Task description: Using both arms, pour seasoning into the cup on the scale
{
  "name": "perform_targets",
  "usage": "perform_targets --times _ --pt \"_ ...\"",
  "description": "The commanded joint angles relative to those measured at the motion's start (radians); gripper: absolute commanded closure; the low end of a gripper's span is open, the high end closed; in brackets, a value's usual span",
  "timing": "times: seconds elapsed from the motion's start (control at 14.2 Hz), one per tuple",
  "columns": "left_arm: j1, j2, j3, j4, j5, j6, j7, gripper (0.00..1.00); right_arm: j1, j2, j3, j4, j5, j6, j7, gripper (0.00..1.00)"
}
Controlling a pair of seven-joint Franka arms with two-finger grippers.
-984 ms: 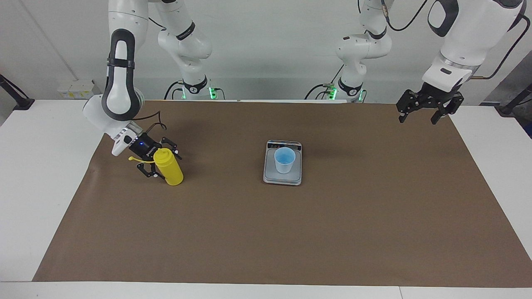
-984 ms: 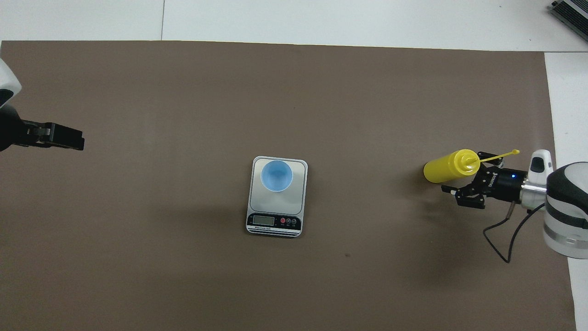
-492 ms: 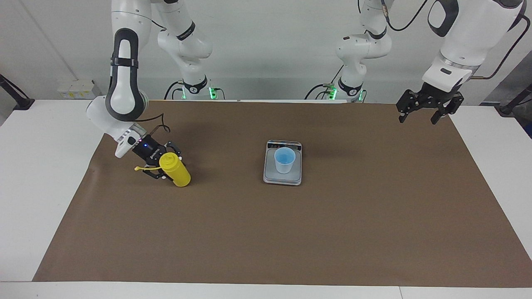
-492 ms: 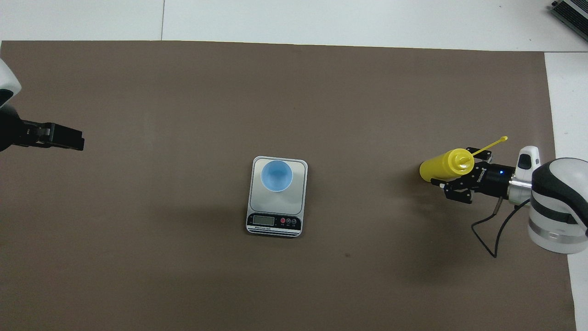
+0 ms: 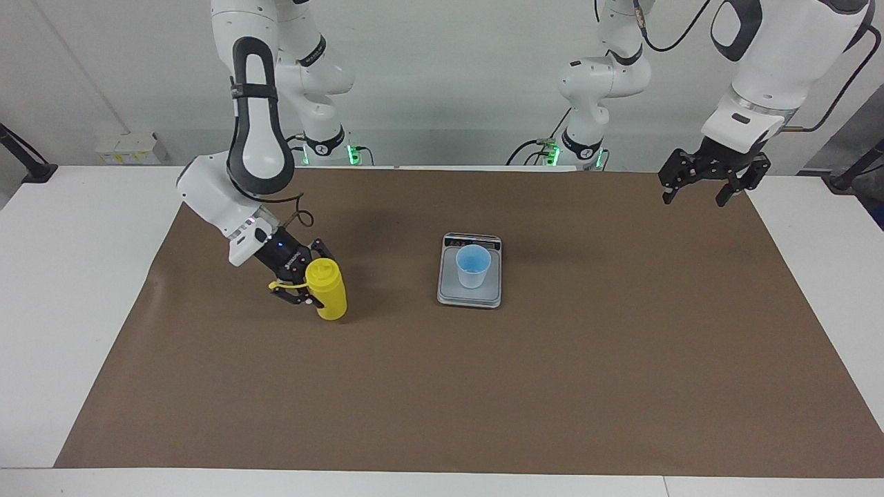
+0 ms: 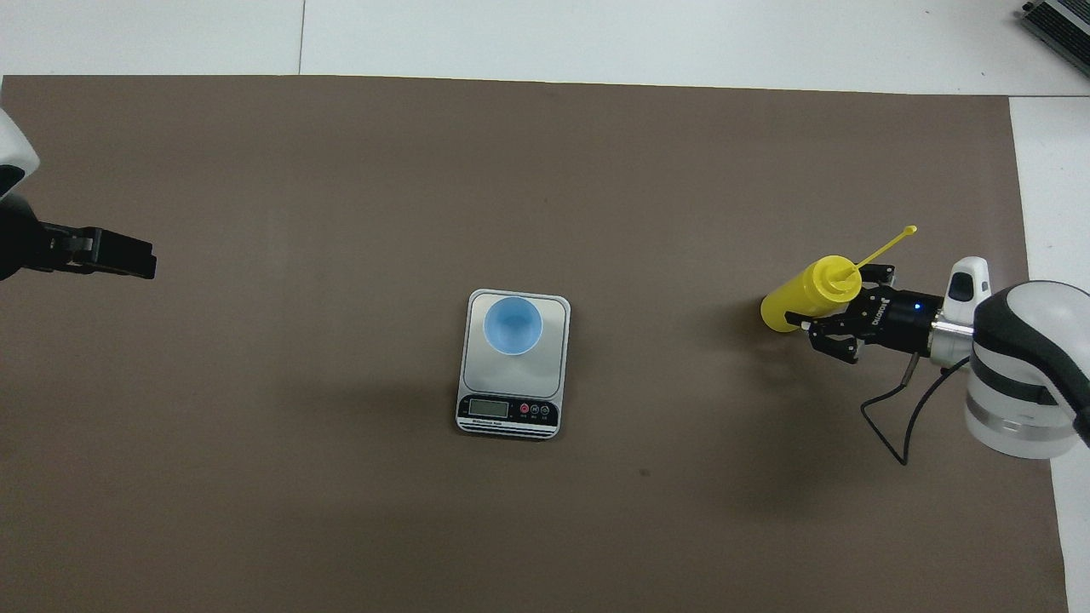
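Observation:
My right gripper [image 5: 312, 277] is shut on the yellow seasoning bottle [image 5: 329, 295] near its top and holds it tilted, low over the brown mat, between the right arm's end of the table and the scale. In the overhead view the bottle [image 6: 794, 299] leans toward the gripper [image 6: 830, 311], with its cap strap [image 6: 886, 243] sticking out. The pale blue cup [image 5: 473, 266] stands upright on the silver scale [image 5: 450, 293] at the table's middle, on the part of the platform away from the display [image 6: 489, 408]. My left gripper [image 5: 704, 188] waits open and empty, raised over the left arm's end of the mat.
A brown mat [image 5: 442, 400] covers most of the white table [image 5: 69, 290]. A black cable [image 6: 894, 417] loops from the right wrist over the mat. The scale [image 6: 552, 375] and cup [image 6: 513, 324] are the only things standing on the mat.
My right gripper has closed on the bottle, tipped it, and carried it toward the scale. The left arm has not moved.

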Motion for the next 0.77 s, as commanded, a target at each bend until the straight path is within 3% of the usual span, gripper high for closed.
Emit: perform_targets --times 0.0,0.49,0.7 --pt "0.015 -0.010 -0.004 0.000 -0.016 -0.017 0.019 0.00 0.045 0.007 0.002 0.081 -0.205 0.002 0.191 1.00" --pt "0.000 -0.007 -0.004 0.000 -0.010 -0.002 0.020 0.00 0.206 0.018 0.002 0.159 -0.721 -0.013 0.581 1.00" --pt "-0.005 -0.013 -0.002 -0.018 -0.010 0.001 0.014 0.00 0.268 0.032 0.002 0.221 -0.918 -0.090 0.733 1.00"
